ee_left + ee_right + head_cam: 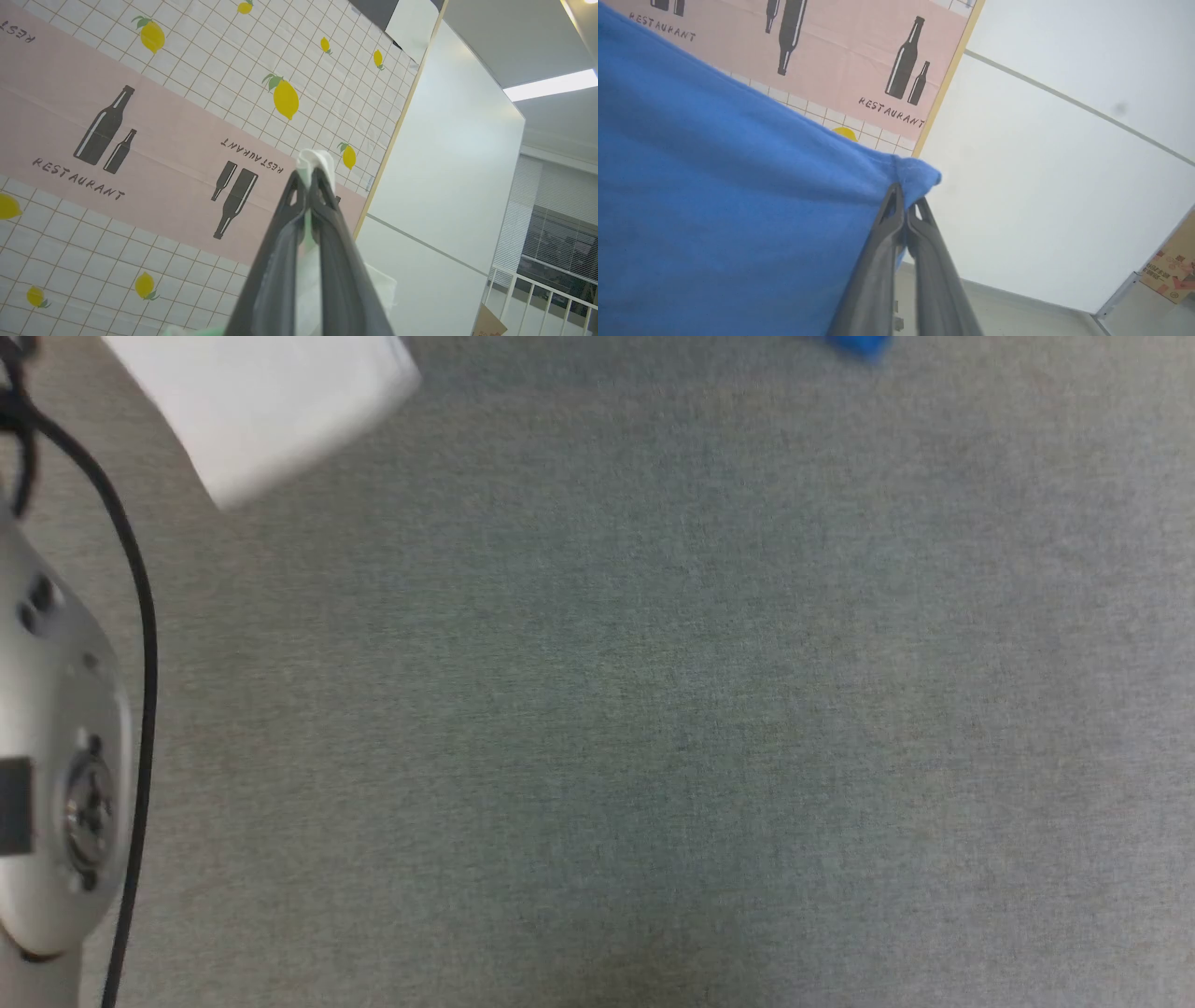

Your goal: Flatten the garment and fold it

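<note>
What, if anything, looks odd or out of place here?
Nothing looks damaged or spilled. The garment is simply held aloft: the left end effector pinches a white edge, the right end effector a blue corner, both pointing up at the wall.

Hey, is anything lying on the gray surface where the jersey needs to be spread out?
Nothing visible. The gray surface in the head view shows no obstacle, and the left end effector and right end effector are shut on the garment itself.

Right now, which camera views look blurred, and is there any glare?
Head view: motion-smeared, the garment a soft blue streak at the top edge. Left wrist view: sharp, ceiling light glaring. Right wrist view: crisp, no glare.
</note>
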Tool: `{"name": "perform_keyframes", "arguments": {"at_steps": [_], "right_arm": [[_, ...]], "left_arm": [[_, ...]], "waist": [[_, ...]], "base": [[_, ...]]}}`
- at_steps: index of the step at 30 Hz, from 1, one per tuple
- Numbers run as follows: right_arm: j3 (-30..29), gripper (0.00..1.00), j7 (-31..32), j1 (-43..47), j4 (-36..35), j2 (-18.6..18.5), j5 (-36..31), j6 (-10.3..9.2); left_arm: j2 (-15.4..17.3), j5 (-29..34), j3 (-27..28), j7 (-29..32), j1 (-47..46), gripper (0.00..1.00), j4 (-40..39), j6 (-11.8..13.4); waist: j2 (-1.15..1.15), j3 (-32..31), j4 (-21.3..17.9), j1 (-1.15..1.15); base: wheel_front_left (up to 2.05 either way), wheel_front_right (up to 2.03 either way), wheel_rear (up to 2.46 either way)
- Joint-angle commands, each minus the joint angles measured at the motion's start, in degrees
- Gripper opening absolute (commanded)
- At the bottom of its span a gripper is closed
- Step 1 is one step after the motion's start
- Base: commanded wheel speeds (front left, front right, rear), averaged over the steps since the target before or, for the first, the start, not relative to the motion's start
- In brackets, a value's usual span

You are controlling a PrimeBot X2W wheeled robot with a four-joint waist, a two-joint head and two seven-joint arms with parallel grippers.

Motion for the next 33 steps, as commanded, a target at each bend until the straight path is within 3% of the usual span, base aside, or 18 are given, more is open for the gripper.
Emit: {"name": "perform_keyframes", "arguments": {"at_steps": [1,8,14,20,25,33], "right_arm": [[-0.5,0.00,-2.0,-1.8,0.8,0.7,-1.6,-0.10],[0.8,0.00,-9.0,-0.3,5.2,2.5,-4.2,-0.10],[4.8,0.00,-12.1,11.1,9.2,1.7,-0.5,-0.10],[9.5,0.00,-11.4,28.3,11.1,0.8,6.5,-0.10],[11.8,0.00,-8.6,40.7,9.6,-0.8,10.5,-0.10],[11.9,0.00,-3.3,56.6,3.6,-3.8,13.7,-0.10]], "left_arm": [[0.1,0.5,0.2,-1.4,-1.6,0.00,0.9,-1.0],[1.0,-1.2,0.0,-4.0,2.2,0.00,5.4,-5.0],[3.6,-1.6,-2.8,-2.1,18.1,0.00,9.2,-6.6],[7.5,-0.7,-10.2,4.4,39.5,0.00,10.4,-7.3],[8.5,-4.4,-12.3,10.2,56.9,0.00,7.3,-7.2],[9.1,-10.2,-12.5,16.6,82.8,0.00,-3.1,-2.2]], "waist": [[0.31,2.1,-1.2,-0.02],[0.31,0.5,-0.2,-0.02],[0.31,-4.4,1.2,-0.02],[0.31,-12.3,2.5,-0.02],[0.31,-18.3,3.3,-0.02],[0.31,-24.2,4.0,-0.02]], "base": [[0.00,0.00,0.00],[0.00,0.00,0.00],[0.00,0.00,0.00],[0.00,0.00,0.00],[0.00,0.00,0.00],[0.00,0.00,0.00]]}}
